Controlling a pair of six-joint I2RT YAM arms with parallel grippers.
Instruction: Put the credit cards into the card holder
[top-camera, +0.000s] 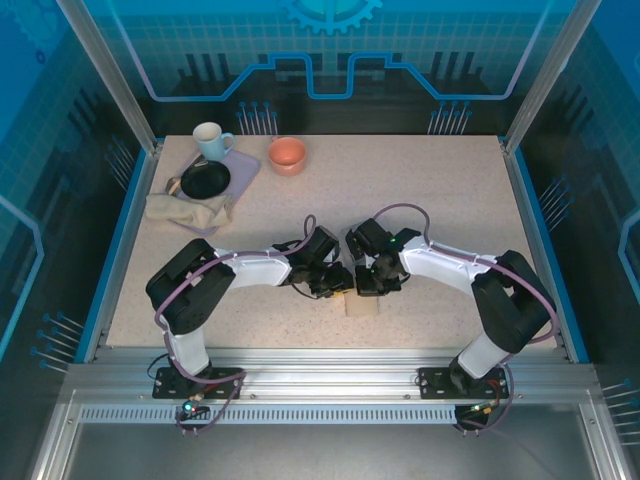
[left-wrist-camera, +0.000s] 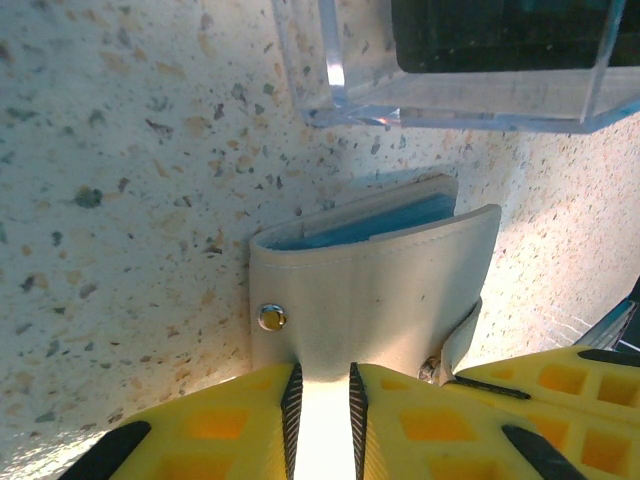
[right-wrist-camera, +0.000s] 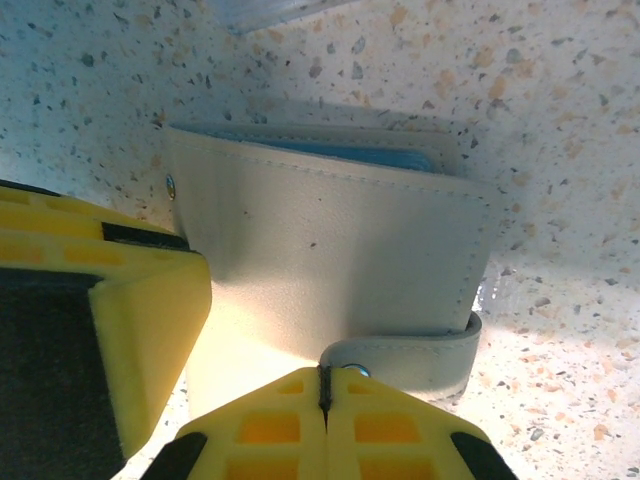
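Left gripper (left-wrist-camera: 322, 390) rests part-open against the card holder (left-wrist-camera: 385, 290), right gripper (right-wrist-camera: 325, 388) pinches its snap strap (right-wrist-camera: 420, 355).

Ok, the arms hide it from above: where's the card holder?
The card holder lies mid-table toward the near edge, gripped by the right fingers, beside the clear plastic box.

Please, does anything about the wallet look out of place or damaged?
Only small things. The card holder is folded, but its strap is unfastened, its end at the right gripper. The teal inside shows between its covers, slightly slanted. No damage shows.
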